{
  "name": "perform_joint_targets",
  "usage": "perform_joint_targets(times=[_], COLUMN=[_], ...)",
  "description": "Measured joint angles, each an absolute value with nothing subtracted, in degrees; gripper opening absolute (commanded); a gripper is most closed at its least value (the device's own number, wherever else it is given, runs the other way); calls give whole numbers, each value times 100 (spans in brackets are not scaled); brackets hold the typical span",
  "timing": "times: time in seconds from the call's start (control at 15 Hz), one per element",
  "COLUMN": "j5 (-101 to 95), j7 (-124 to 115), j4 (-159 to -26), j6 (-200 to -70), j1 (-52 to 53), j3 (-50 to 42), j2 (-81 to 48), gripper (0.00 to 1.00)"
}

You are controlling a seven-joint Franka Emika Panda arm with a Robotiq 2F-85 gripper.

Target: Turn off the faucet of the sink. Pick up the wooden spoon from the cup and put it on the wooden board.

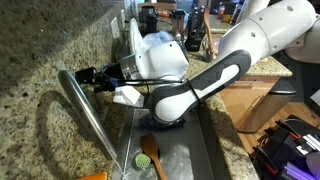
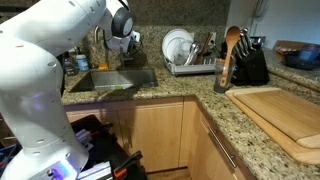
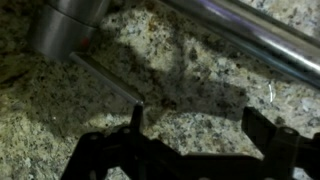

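The faucet's steel spout (image 1: 88,118) slants over the sink (image 1: 185,150). In the wrist view its base (image 3: 68,20), slim lever (image 3: 105,76) and spout (image 3: 250,35) lie over the granite. My gripper (image 3: 200,130) is open and empty, with one finger right at the lever's tip. In an exterior view it (image 1: 86,75) sits beside the faucet base. A wooden spoon (image 2: 232,48) stands upright in a small cup (image 2: 223,80) by the knife block. The wooden board (image 2: 282,115) lies on the counter near it. The sink also shows in that view (image 2: 115,80).
A dish rack (image 2: 190,55) with white dishes stands behind the sink. A dark knife block (image 2: 248,65) stands beside the cup. An orange-brown spoon (image 1: 150,152) and a green utensil (image 1: 141,160) lie in the sink. My arm (image 1: 200,85) spans the basin.
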State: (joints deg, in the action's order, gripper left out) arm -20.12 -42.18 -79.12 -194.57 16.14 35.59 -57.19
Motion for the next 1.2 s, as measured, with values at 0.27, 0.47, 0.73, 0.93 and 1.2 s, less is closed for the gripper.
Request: perform_joint_targets(times=[0.27,0.47,0.73,0.93,1.2], j5=[-1718,-1470,-1076,-534,99], j7=[-4242,-4218,-3631,-3091,-2753], j4=[-7961,-8170,-8752,-9187,-9934], j6=[-19528,-19582,-18968,-18360,-17507], j1=[1711,2003,2151,2073,1946], j3=[2999,1887,1221,1485,1556], j2=[-5439,-4810,-3813,-3149,-2300], gripper=[100,100,100,100,100])
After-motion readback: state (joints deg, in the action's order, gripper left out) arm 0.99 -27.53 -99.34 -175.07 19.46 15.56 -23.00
